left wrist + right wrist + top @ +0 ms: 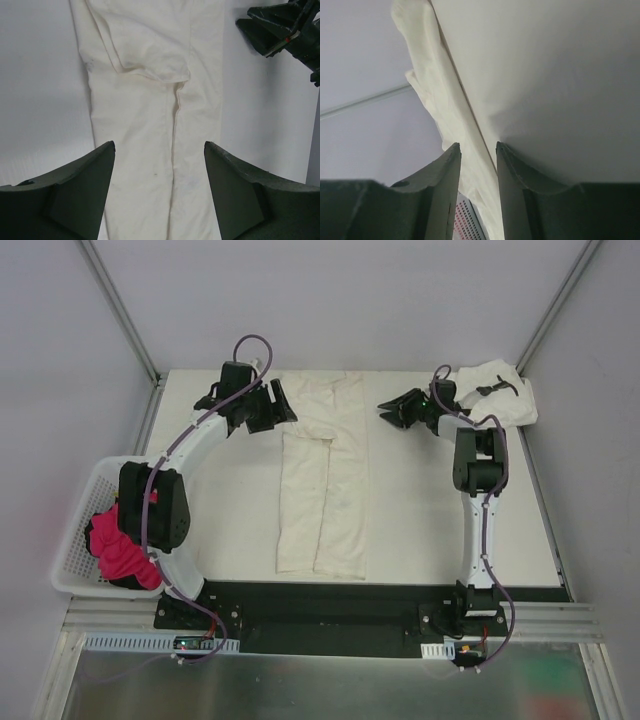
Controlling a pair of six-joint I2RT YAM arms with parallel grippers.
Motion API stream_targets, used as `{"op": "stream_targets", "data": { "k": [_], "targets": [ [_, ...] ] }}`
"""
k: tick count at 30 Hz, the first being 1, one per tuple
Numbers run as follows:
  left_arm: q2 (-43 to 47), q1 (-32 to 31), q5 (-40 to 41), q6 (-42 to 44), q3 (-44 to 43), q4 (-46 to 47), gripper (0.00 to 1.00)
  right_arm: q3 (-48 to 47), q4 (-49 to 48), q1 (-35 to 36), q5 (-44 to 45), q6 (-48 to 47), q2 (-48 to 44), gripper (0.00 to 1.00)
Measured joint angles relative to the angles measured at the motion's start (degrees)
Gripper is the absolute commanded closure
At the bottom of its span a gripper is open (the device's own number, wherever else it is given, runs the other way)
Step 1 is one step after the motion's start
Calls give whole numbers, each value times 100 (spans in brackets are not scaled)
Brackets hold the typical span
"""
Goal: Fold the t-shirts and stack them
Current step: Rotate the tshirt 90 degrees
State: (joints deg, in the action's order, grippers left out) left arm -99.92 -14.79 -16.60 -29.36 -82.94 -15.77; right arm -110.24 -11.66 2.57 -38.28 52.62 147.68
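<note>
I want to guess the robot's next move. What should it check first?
1. Left gripper open and empty: ok.
2. Right gripper empty, jaws a little apart: ok.
3. Cream t-shirt flat in a long strip between both grippers: ok.
4. Cream t-shirt folded short: not ok.
5. Printed t-shirt neatly folded in the far right corner: cannot tell.
6. Shirts stacked: not ok, they lie apart.

Nowhere can any word, number or brand mark be read. The white t-shirt [497, 398] at the far right corner of the table [420, 510] carries black print, too small to make out.
</note>
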Motion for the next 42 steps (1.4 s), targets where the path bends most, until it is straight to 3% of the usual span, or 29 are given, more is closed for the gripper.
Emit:
{"op": "stream_targets", "data": {
  "k": [8,12,21,32,42],
  "targets": [
    [-909,267,-629,-24,4,485,30,2210,-52,525,-225,-588,-1615,60],
    [-831,317,-728,-63,647,763,29,3602,-103,662,-398,-1045,-2717,60],
    [1305,120,-741,-96,3016,1086,28,6225,227,459,-275,-1980,-4564,58],
    [3224,83,-1294,-20,4616,739,28,7941,935,474,-374,-2564,-6891,57],
    [4221,35,-1290,-116,5453,214,27,8966,984,525,-354,-2675,-7370,57]
  ]
}}
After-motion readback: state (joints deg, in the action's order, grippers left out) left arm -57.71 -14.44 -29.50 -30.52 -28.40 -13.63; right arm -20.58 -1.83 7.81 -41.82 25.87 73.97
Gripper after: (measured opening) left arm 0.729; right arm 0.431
